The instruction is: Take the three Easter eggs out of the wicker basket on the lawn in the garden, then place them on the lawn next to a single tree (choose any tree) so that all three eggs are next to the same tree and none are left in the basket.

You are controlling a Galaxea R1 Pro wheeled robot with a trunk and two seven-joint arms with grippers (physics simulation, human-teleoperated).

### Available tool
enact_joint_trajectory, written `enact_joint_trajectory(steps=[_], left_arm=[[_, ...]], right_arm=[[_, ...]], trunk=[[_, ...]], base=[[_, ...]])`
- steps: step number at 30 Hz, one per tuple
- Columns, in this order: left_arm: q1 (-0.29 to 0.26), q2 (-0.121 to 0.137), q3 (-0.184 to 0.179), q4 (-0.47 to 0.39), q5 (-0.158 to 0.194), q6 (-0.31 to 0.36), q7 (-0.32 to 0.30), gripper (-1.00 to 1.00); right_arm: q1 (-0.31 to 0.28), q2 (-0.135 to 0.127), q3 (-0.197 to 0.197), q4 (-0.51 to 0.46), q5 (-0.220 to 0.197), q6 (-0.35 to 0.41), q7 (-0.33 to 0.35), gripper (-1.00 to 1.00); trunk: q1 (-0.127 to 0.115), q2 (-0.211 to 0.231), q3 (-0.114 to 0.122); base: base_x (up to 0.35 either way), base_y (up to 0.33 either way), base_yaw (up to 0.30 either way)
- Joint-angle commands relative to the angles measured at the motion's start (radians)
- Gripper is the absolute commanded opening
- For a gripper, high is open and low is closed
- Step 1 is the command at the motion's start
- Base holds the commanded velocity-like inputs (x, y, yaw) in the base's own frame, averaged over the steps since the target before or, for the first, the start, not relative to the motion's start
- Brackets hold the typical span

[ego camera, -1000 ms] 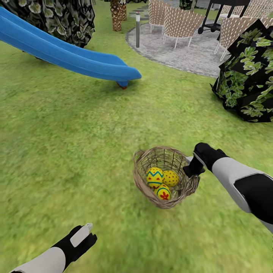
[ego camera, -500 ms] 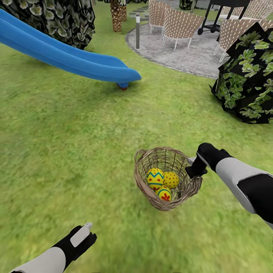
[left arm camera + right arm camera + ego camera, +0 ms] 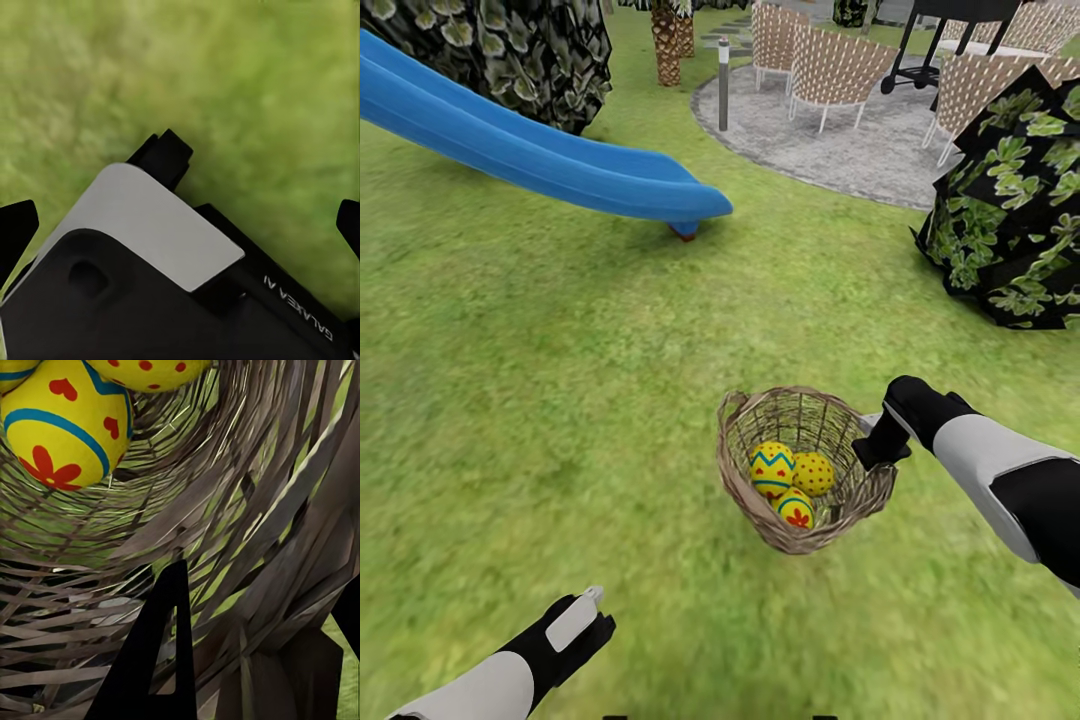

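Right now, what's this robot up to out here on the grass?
It is working on a wicker basket held above the lawn in its right gripper, with three painted eggs inside. Its right gripper is at the basket's rim, one finger against the weave in the right wrist view. The left gripper hangs over bare grass, off to the side. A blue slide stands further off.

**Rough wicker, smooth painted eggs**

The wicker basket point(image 3: 800, 470) is loosely woven, matt tan-brown strands, rough and see-through. The three Easter eggs point(image 3: 790, 475) look smooth, with faintly glossy yellow paint. The lawn point(image 3: 560, 400) is soft matt grass. The slide point(image 3: 540, 160) looks like smooth blue plastic.
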Motion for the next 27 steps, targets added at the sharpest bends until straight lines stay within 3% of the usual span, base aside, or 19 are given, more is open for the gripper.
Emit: enact_joint_trajectory(steps=[1, 22, 27], left_arm=[[0.0, 0.001, -0.007, -0.003, 0.004, 0.0, 0.006, 1.0], [0.0, 0.001, -0.007, -0.003, 0.006, -0.005, 0.006, 1.0], [0.0, 0.002, -0.007, -0.003, 0.008, -0.003, -0.024, 1.0]], right_arm=[[0.0, 0.0, -0.002, -0.002, 0.004, 0.005, 0.008, -1.0], [0.0, -0.017, -0.002, -0.005, 0.017, 0.004, 0.008, -1.0], [0.0, -0.017, -0.003, -0.005, 0.017, 0.004, 0.008, -1.0]], trunk=[[-0.004, 0.007, 0.003], [-0.084, 0.154, 0.068], [-0.104, 0.189, 0.084]], base=[[0.0, 0.0, 0.0], [0.0, 0.0, 0.0], [0.0, 0.0, 0.0]])
